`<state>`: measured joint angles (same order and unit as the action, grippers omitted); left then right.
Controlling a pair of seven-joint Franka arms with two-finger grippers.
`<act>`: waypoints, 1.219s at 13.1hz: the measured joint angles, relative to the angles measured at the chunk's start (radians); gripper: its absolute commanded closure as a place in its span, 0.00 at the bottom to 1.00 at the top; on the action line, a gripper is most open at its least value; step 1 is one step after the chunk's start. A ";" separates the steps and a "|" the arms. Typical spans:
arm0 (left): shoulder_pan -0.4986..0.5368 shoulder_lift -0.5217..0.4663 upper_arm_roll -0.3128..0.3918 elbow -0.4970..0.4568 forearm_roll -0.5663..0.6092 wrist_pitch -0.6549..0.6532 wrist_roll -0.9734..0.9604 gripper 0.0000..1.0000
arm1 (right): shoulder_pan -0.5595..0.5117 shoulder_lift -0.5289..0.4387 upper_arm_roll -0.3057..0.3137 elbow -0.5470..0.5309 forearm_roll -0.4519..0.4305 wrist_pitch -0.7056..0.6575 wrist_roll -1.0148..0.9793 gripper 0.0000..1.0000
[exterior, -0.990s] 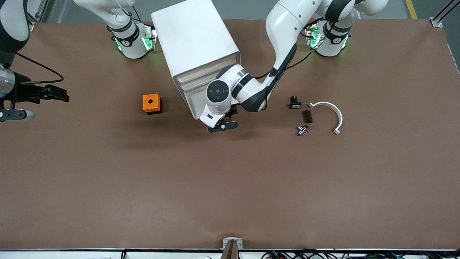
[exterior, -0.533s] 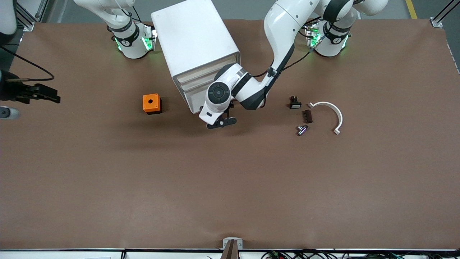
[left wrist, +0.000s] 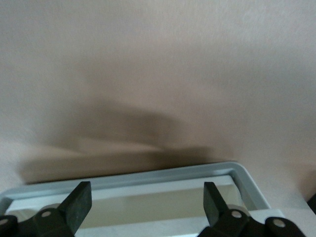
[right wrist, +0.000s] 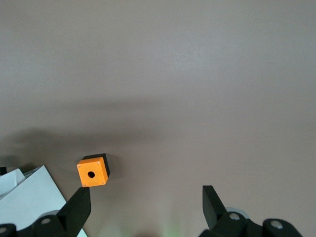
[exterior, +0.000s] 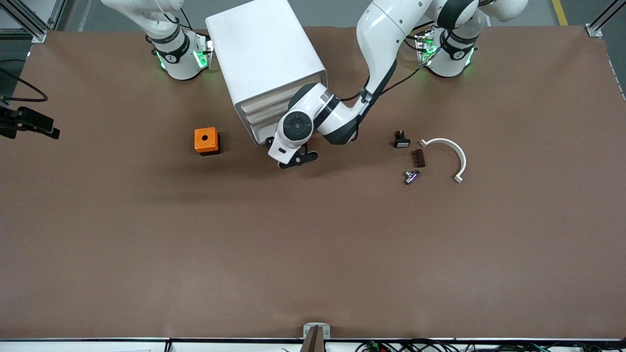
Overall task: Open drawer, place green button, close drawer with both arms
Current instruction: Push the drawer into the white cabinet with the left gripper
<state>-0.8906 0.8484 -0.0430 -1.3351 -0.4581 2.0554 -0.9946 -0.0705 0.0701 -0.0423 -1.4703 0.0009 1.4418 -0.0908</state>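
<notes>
A brown table (exterior: pixel 313 244) stretches between 2 white robot arms, with a white drawer cabinet (exterior: pixel 264 58) standing near their bases. The left gripper (exterior: pixel 288 159) hangs at the cabinet's lower front corner, its jaws spread wide; its wrist view shows the grey rim of a drawer (left wrist: pixel 148 175) between the two fingers (left wrist: pixel 79 200), nothing pinched. The right gripper (exterior: pixel 32 124) waits high over the table edge at the right arm's end, jaws likewise spread and empty, looking down on an orange box (right wrist: pixel 93 172). The button (exterior: pixel 411 176) (the green cap cannot be made out here) is likely already in the drawer; toward the left arm's end lie a black switch (exterior: pixel 401 140), a small dark block (exterior: pixel 418 158) and a white curved clip (exterior: pixel 447 155). All 3 drawers look shut, so closing is nearly done. The risk: the cabinet sits skewed and seems unanchored, so a push with poor contact on the drawer edge could drag or twist the whole cabinet instead of sliding the drawer, or the fingers could slip off.
</notes>
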 measured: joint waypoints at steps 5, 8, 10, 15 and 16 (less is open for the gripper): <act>-0.001 0.001 -0.009 -0.008 -0.092 -0.025 -0.004 0.00 | 0.000 -0.076 0.002 -0.051 0.004 -0.001 0.000 0.00; -0.001 0.003 -0.019 -0.013 -0.118 -0.034 -0.010 0.00 | 0.000 -0.187 0.009 -0.194 0.005 0.091 0.000 0.00; -0.001 0.003 -0.020 -0.013 -0.119 -0.035 -0.013 0.00 | 0.000 -0.227 0.016 -0.241 0.005 0.103 0.000 0.00; 0.001 0.003 -0.021 -0.013 -0.119 -0.036 -0.014 0.00 | 0.000 -0.234 0.018 -0.254 0.005 0.107 0.000 0.00; 0.002 0.003 -0.021 -0.012 -0.119 -0.036 -0.012 0.00 | 0.000 -0.234 0.018 -0.254 0.005 0.109 0.000 0.00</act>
<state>-0.8882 0.8517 -0.0642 -1.3471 -0.5767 2.0196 -1.0068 -0.0709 -0.1640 -0.0240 -1.7247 0.0064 1.5505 -0.0911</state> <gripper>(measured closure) 0.000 0.000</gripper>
